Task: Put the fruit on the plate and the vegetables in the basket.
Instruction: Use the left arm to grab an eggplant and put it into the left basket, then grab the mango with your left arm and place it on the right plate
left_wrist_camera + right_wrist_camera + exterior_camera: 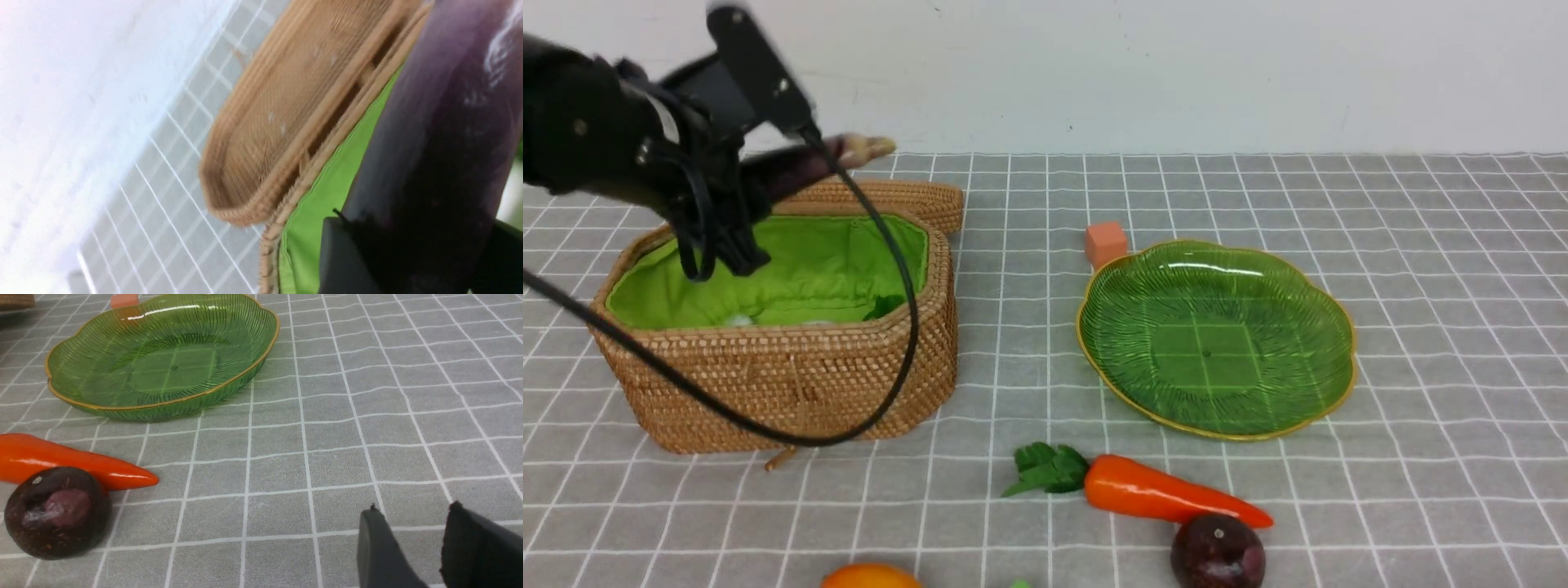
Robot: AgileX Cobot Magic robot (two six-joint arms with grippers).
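My left gripper [737,214] is shut on the long dark purple eggplant [796,170] and holds it tilted above the open tan basket [784,380] with its green lining. The left wrist view shows the eggplant [441,143] between my fingers over the lining. A white piece [739,320] lies low inside the basket. The carrot [1160,490] and the maroon fruit [1218,555] lie near the front, before the empty green plate [1217,335]. An orange fruit [870,576] shows at the bottom edge. My right gripper [412,522] is open and empty, right of the maroon fruit [55,512]. The lemon is out of view.
A small orange cube [1106,242] sits at the plate's far left rim. The basket's woven lid [890,196] lies open behind it. My left arm's black cable [907,327] hangs across the basket's front. A grey checked cloth covers the table.
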